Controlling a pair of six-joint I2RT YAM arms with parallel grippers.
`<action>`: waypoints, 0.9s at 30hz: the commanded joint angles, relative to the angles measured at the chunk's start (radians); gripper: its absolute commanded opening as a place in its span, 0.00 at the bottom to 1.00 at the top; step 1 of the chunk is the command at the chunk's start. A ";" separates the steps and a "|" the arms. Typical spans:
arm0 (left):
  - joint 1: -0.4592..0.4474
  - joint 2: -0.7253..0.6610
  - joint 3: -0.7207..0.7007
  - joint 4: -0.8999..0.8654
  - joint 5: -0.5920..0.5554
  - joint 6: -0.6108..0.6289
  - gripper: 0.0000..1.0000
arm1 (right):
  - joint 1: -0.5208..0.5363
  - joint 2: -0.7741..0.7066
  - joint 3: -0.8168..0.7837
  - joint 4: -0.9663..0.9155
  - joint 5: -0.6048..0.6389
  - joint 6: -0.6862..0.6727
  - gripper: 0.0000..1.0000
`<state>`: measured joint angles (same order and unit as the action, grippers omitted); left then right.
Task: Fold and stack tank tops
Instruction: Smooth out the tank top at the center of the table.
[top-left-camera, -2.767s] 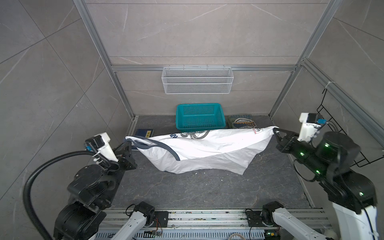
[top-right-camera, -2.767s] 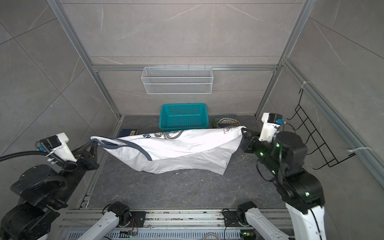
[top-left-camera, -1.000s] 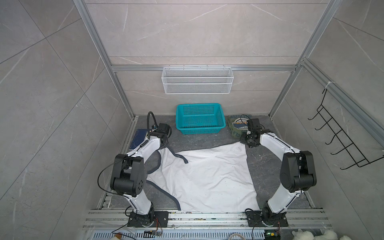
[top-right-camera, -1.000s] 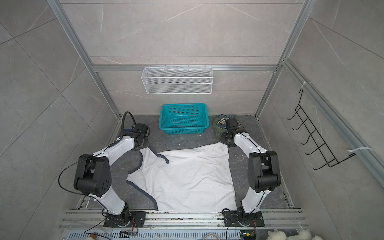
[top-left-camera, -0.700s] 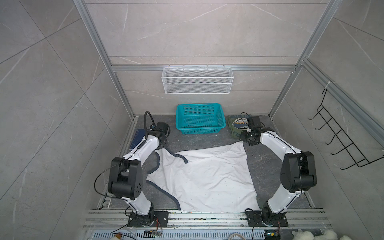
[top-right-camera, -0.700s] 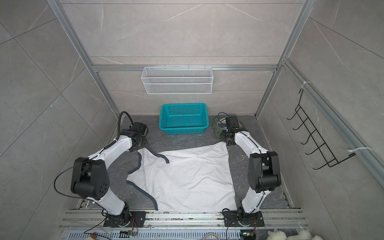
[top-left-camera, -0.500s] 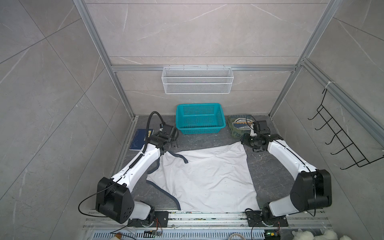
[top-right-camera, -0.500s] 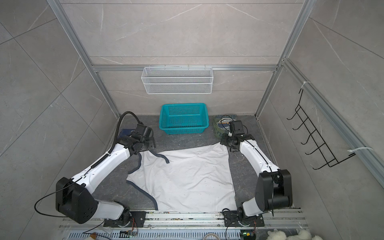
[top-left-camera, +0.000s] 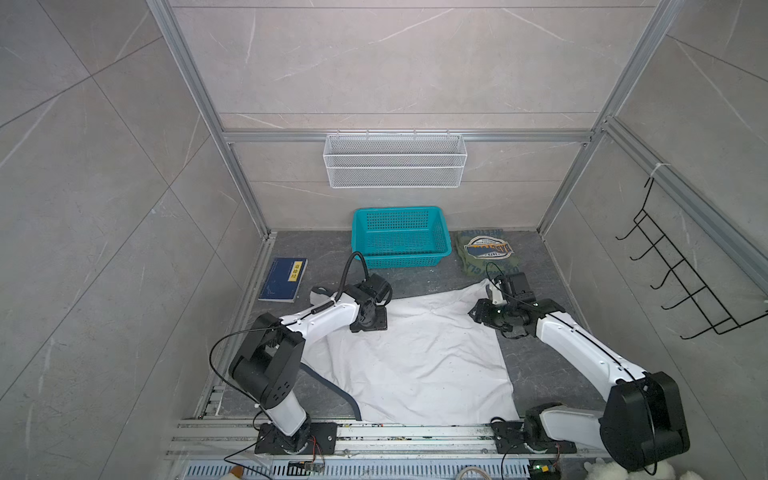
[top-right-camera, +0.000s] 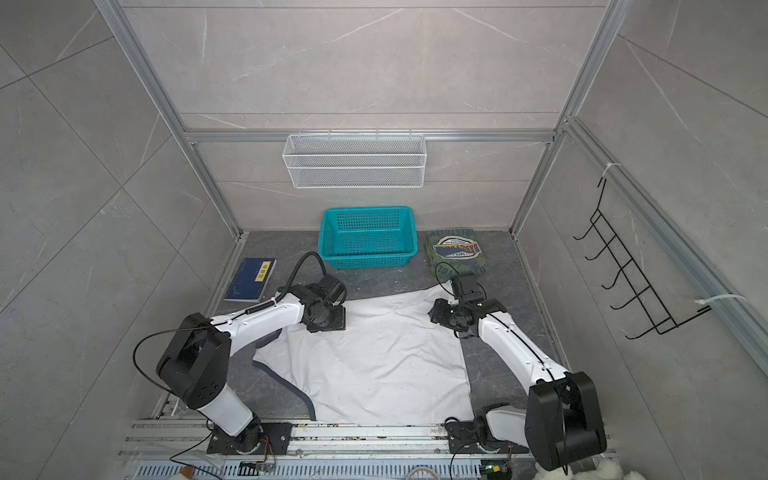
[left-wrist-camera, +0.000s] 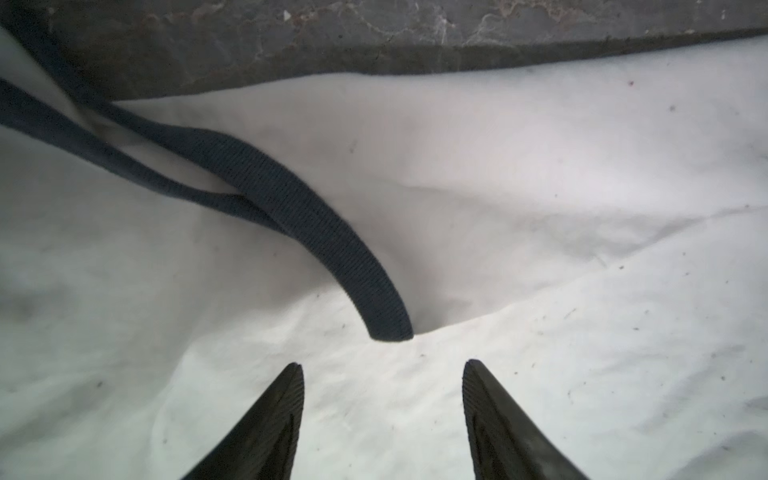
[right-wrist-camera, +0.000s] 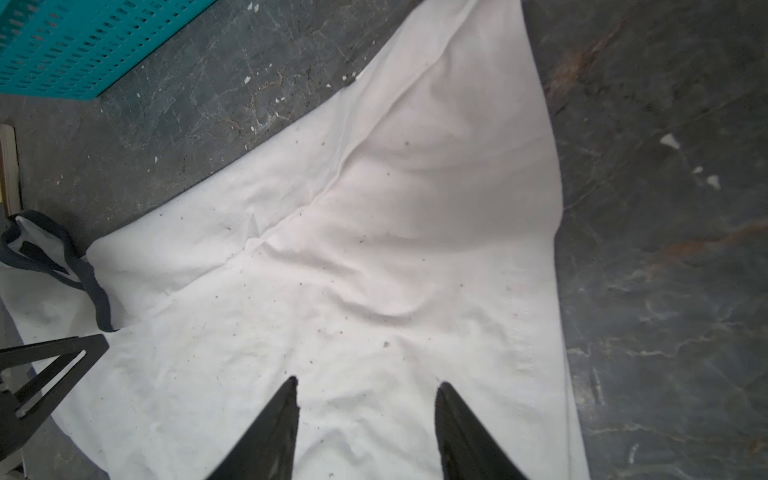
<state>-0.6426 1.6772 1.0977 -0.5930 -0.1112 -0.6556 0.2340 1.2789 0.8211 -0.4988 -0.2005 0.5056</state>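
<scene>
The white tank top (top-left-camera: 411, 357) (top-right-camera: 374, 361) lies spread flat on the dark table, plain side up. Its dark trim strap (left-wrist-camera: 291, 199) curls over the cloth at the far left. The olive green tank top (top-left-camera: 488, 253) (top-right-camera: 457, 251) lies folded at the back right, badge up. My left gripper (top-left-camera: 369, 324) (left-wrist-camera: 382, 365) hangs open just above the white cloth, close to the strap's end. My right gripper (top-left-camera: 478, 311) (right-wrist-camera: 368, 382) hovers open over the white top's far right part, holding nothing.
A teal basket (top-left-camera: 399, 237) stands at the back middle, next to the olive top. A blue book (top-left-camera: 284, 279) lies at the back left. A wire shelf (top-left-camera: 395, 166) hangs on the back wall and a black hook rack (top-left-camera: 673, 282) on the right wall.
The white top, earlier held stretched in the air between both grippers, now lies flat. Both grippers have let go of its far corners and drawn back over the cloth toward the front.
</scene>
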 joint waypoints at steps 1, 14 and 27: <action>0.000 0.044 0.029 0.049 0.027 -0.036 0.54 | 0.012 -0.018 -0.045 0.039 -0.040 0.031 0.55; 0.008 0.108 0.134 0.011 -0.048 -0.019 0.04 | 0.016 -0.026 -0.086 0.043 -0.047 0.027 0.55; 0.206 0.252 0.454 -0.047 0.015 0.105 0.15 | 0.017 0.020 -0.105 0.062 -0.047 0.032 0.55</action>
<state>-0.4717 1.8618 1.4929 -0.6014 -0.1387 -0.5941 0.2432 1.2896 0.7261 -0.4503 -0.2405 0.5282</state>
